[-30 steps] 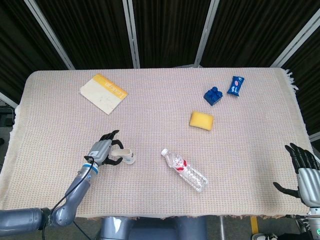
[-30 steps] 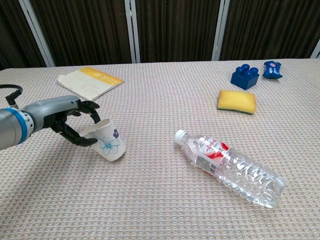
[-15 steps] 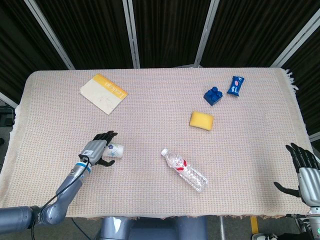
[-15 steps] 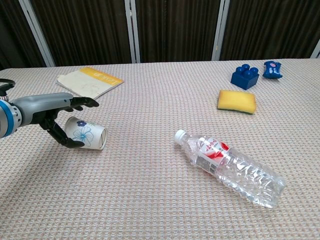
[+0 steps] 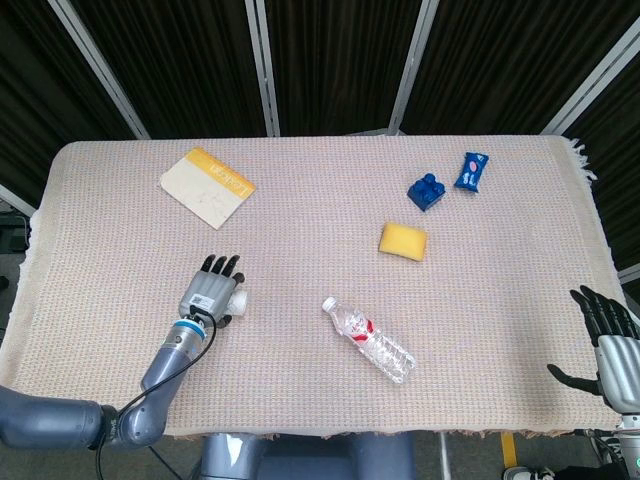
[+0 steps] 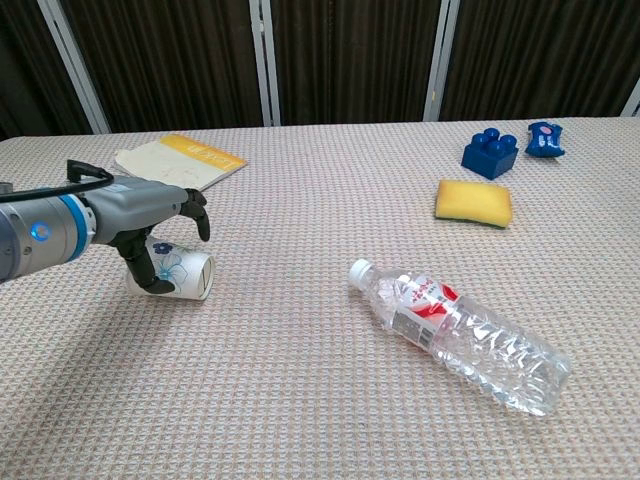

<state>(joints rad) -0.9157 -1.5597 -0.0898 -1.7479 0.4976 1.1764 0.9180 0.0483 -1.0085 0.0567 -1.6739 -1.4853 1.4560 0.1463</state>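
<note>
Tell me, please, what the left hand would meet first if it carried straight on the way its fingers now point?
Probably bare cloth: the left hand points up the table. The booklet lies roughly ahead, depth uncertain.

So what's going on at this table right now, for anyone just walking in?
The robot's left hand is over a small paper cup with a blue flower print, which lies on its side on the woven tablecloth; its fingers are open, not closed around the cup. The right hand is open at the table's edge, holding nothing. A plastic water bottle lies on its side mid-table, with a yellow sponge, a blue building block, a blue packet and a booklet further back.
</note>
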